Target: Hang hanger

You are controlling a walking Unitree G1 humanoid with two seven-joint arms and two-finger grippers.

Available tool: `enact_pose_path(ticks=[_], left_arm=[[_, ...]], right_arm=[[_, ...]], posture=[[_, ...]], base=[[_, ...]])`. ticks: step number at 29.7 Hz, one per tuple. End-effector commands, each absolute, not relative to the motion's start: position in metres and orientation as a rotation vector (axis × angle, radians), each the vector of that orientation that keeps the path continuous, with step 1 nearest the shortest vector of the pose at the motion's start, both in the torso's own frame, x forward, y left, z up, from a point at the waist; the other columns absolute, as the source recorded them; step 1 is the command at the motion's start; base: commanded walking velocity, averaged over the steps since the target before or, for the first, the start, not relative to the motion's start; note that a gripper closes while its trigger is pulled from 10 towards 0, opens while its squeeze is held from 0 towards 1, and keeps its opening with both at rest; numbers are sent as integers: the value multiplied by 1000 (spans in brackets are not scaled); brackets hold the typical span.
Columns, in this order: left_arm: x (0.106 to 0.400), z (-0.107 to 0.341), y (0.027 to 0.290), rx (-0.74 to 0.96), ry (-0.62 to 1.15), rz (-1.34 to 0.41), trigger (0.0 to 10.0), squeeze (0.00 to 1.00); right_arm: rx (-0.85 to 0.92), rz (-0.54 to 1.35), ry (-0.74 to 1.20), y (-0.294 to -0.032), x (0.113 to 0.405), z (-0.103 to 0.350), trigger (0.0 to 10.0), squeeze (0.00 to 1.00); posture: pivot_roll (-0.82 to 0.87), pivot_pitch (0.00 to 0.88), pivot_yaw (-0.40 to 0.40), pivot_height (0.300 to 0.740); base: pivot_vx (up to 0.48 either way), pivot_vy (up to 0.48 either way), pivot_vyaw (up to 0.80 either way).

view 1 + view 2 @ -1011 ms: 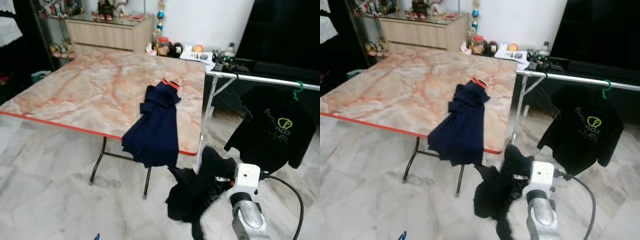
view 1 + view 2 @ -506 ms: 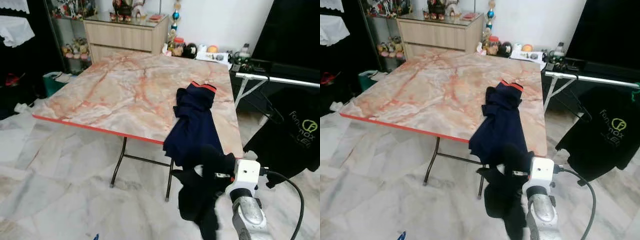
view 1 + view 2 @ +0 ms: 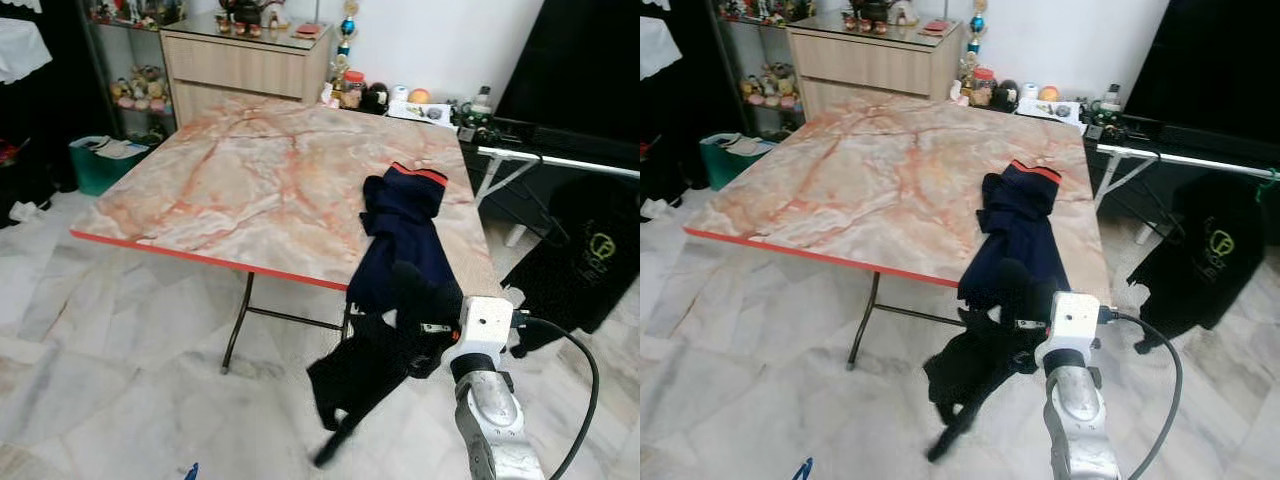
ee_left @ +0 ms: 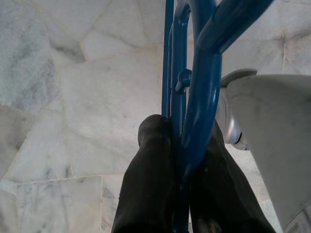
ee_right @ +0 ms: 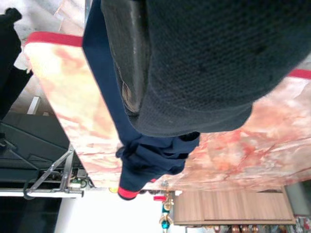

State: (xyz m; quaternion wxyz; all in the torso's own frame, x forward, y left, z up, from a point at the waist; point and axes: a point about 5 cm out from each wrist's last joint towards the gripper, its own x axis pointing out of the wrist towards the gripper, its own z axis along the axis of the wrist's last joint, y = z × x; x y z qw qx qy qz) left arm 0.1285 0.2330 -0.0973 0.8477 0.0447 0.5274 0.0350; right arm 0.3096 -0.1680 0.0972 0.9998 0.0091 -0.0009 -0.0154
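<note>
Right gripper (image 5: pixel 127 63) pinches limp black knit garment (image 3: pixel 375 360) clear of floor; left gripper (image 4: pixel 181 145) clamps blue plastic hanger (image 4: pixel 194 97), ready for dressing

The right arm (image 3: pixel 492 420) reached forward and up from the lower edge of the head views, its white wrist block level with the table edge. The right gripper (image 3: pixel 425 322) was clamped on a black garment (image 3: pixel 375 365). The left gripper (image 4: pixel 182 167) pointed down, its two black fingers (image 4: pixel 148 179) pinched on a blue hanger (image 4: pixel 201 92).
</note>
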Motion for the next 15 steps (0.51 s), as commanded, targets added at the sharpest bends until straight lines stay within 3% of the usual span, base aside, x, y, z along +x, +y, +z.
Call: enact_pose_path(ticks=[1,7,15], left_arm=[[126,-99,231,113,1124,51,10000,0],[127,-99,230,119,1128,42,10000,0],[128,-99,228,125,1127,28,10000,0]], right_arm=[[1,-33,-92,-169,320,121,10000,0],[-43,3,-134,-160,342,136,10000,0],[-14,39,-338,-144,388,223,10000,0]], posture=[[181,0,-67,740],[167,0,-59,740],[160,0,-43,740]], base=[[337,0,0],[359,0,0],[438,0,0]])
